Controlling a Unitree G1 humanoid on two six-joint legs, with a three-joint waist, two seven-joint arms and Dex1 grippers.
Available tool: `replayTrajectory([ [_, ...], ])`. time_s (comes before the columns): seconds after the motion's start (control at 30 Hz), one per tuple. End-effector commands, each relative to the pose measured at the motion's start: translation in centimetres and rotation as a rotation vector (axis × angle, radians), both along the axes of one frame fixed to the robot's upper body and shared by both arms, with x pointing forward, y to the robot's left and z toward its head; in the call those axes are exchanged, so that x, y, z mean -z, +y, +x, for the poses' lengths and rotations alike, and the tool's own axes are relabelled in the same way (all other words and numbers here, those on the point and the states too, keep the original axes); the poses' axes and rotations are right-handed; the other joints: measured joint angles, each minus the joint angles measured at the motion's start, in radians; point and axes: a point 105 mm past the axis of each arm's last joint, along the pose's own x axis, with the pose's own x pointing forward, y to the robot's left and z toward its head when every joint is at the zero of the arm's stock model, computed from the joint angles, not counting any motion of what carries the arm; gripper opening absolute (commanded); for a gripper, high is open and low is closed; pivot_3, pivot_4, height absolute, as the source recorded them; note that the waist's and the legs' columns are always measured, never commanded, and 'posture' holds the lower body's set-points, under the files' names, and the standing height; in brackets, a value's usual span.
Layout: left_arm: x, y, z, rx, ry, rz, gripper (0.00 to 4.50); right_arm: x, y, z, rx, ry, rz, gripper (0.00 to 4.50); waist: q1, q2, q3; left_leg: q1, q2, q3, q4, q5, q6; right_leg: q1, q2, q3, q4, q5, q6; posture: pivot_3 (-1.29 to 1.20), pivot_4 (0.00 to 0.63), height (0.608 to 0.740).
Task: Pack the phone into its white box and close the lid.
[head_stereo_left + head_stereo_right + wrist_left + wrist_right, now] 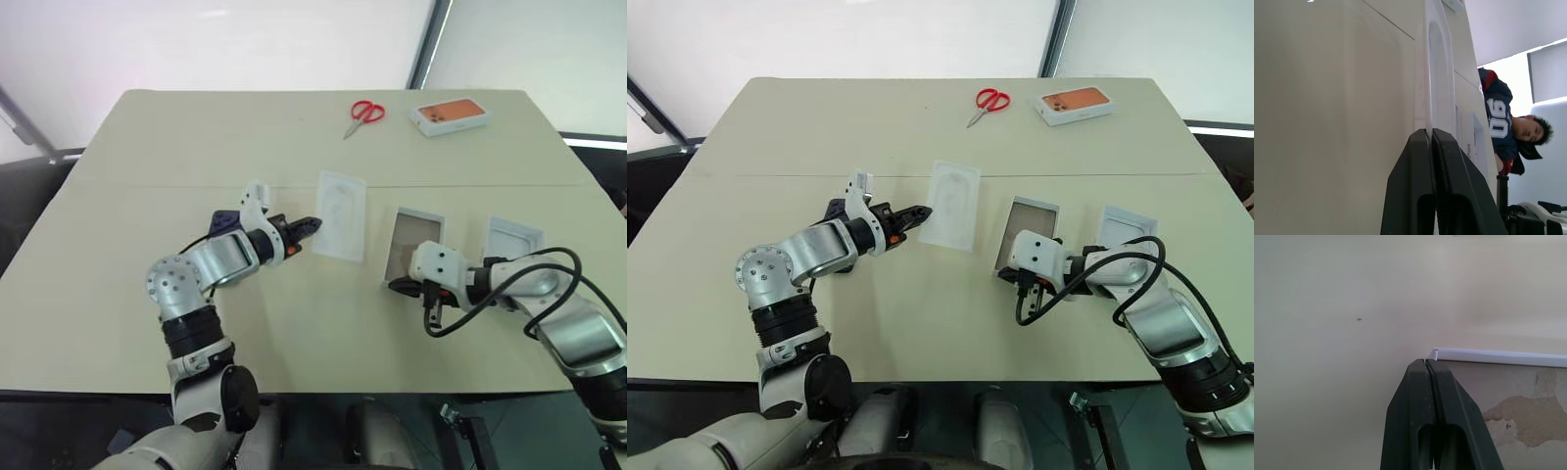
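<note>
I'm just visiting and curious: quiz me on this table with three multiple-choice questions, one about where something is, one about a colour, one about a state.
1. Where do the scissors lie?
A. at the table's far side, beside the box with the orange top
B. inside the white box
C. under the left tool

2. What colour are the scissors' handles?
A. blue
B. red
C. green

3. How does the white box stand?
A. closed with its lid
B. holding a phone
C. open, its brownish floor bare

Answers: 1 A, they lie near the far edge, next to the orange-topped box. 2 B, both loops are red. 3 C, the tan floor shows with nothing on it, and the right tool, fingers shut, sits at its near edge.
</note>
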Motion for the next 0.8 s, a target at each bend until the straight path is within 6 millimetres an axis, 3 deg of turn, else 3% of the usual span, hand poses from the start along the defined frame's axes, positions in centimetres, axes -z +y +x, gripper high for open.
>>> replayTrajectory([
  [0.03,-1.4,-0.1,-0.1,0.010,-0.054,-0.017,0.00,-1.1,0.5,-0.3,-0.016,0.003,0.051,0.56,0.000,0.000,0.000,0.000,0.000,0.000,0.000,0.000,0.000,0.000,0.000,0.000,0.000,0.000,0.000,0.00,0.150,0.697],
  [0.07,-1.3,0.0,-0.1,0.010,-0.054,-0.014,0.00,-1.3,0.4,-0.3,-0.015,-0.002,0.056,0.86,0.000,0.000,0.000,0.000,0.000,0.000,0.000,0.000,0.000,0.000,0.000,0.000,0.000,0.000,0.000,0.00,0.150,0.697],
  [0.17,-1.0,0.2,-0.3,0.026,-0.053,0.009,0.00,-1.7,-0.3,0.4,0.029,-0.045,0.049,2.46,0.000,0.000,0.000,0.000,0.000,0.000,0.000,0.000,0.000,0.000,0.000,0.000,0.000,0.000,0.000,0.00,0.150,0.697],
  [0.2,-0.9,0.1,-0.4,0.039,-0.053,0.019,0.00,-1.7,-0.5,0.3,0.034,-0.036,0.049,2.81,0.000,0.000,0.000,0.000,0.000,0.000,0.000,0.000,0.000,0.000,0.000,0.000,0.000,0.000,0.000,0.00,0.150,0.697],
  [0.43,-0.3,0.1,-0.9,0.077,-0.052,0.044,0.00,-0.9,-1.4,-0.2,0.057,-0.002,0.044,2.81,0.000,0.000,0.000,0.000,0.000,0.000,0.000,0.000,0.000,0.000,0.000,0.000,0.000,0.000,0.000,0.00,0.150,0.697],
  [0.57,0.9,0.4,-1.6,0.122,-0.040,0.087,0.00,0.7,-2.1,-0.3,0.109,0.046,0.041,2.81,-0.001,0.000,0.000,0.000,0.000,0.000,0.000,0.000,0.000,0.000,0.000,0.000,0.000,0.000,0.000,0.00,0.150,0.697],
  [0.67,1.1,0.6,-1.8,0.133,-0.040,0.081,0.00,1.1,-2.0,-0.2,0.121,0.053,0.038,1.95,-0.001,0.000,0.000,0.000,0.000,0.000,0.000,0.000,0.000,0.000,0.000,0.000,0.000,0.000,0.000,0.00,0.150,0.697],
  [0.8,1.2,0.9,-1.8,0.126,-0.039,0.075,0.00,0.8,-1.5,-0.2,0.104,0.052,0.043,0.02,0.000,0.000,0.000,0.000,0.000,0.000,0.000,0.000,0.000,0.000,0.000,0.000,0.000,0.000,0.000,0.00,0.150,0.697],
])
